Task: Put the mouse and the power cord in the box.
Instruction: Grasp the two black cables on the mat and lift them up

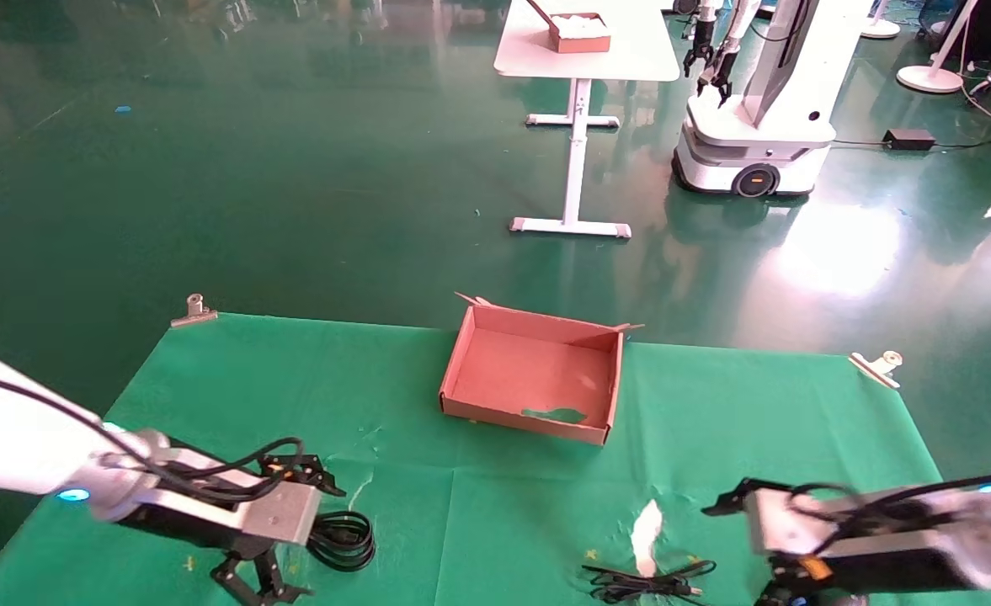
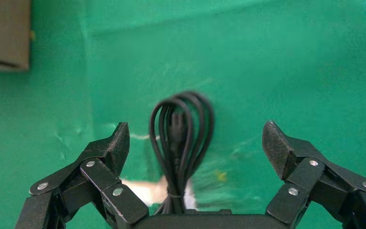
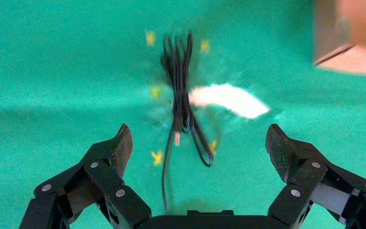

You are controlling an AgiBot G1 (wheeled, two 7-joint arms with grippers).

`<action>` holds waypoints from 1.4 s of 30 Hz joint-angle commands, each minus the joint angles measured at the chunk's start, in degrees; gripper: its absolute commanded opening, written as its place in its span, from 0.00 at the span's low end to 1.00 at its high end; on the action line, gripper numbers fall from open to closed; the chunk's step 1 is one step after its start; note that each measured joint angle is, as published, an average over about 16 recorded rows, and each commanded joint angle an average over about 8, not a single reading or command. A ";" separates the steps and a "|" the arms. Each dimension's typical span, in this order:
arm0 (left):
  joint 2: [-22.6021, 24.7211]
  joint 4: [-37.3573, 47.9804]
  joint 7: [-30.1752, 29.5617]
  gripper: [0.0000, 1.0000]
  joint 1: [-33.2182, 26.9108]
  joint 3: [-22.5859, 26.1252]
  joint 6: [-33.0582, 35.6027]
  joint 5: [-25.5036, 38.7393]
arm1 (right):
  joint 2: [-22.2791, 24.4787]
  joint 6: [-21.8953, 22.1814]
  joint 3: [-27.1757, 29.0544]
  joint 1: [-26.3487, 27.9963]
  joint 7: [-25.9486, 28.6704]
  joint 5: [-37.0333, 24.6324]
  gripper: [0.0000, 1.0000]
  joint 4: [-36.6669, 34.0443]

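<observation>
The power cord (image 2: 181, 133), a bundle of thick black loops, lies on the green cloth between the spread fingers of my open left gripper (image 2: 196, 131). In the head view the power cord (image 1: 343, 539) sits at the near left, just right of the left gripper (image 1: 259, 585). My right gripper (image 3: 198, 133) is open at the near right above the mouse's thin black wire (image 3: 183, 95), also seen as a small wire bundle (image 1: 642, 581). The mouse body itself is hidden. The reddish-brown box (image 1: 537, 379) stands empty at the middle of the table, away from both grippers.
A white tear (image 1: 647, 526) shows in the green cloth (image 1: 428, 471) near the wire. Metal clips (image 1: 194, 310) (image 1: 878, 366) pin the cloth's far corners. Beyond the table stand a white table with a small box (image 1: 579, 34) and another robot (image 1: 756, 109).
</observation>
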 commanded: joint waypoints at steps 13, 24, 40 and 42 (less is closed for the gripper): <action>8.27 20.91 11.20 1.00 -2.47 1.76 -13.12 4.77 | -12.19 7.18 -3.61 5.31 -14.89 -6.63 1.00 -20.71; 8.91 26.57 14.59 0.78 -3.74 1.96 -13.52 5.13 | -14.06 7.64 -3.64 7.11 -20.67 -6.72 0.22 -27.50; 8.83 27.52 15.12 0.00 -4.31 1.86 -12.77 5.01 | -14.35 7.58 -3.67 7.45 -21.45 -6.76 0.00 -28.54; 8.83 27.42 15.06 0.00 -4.26 1.85 -12.82 5.00 | -14.32 7.57 -3.66 7.41 -21.42 -6.74 0.00 -28.43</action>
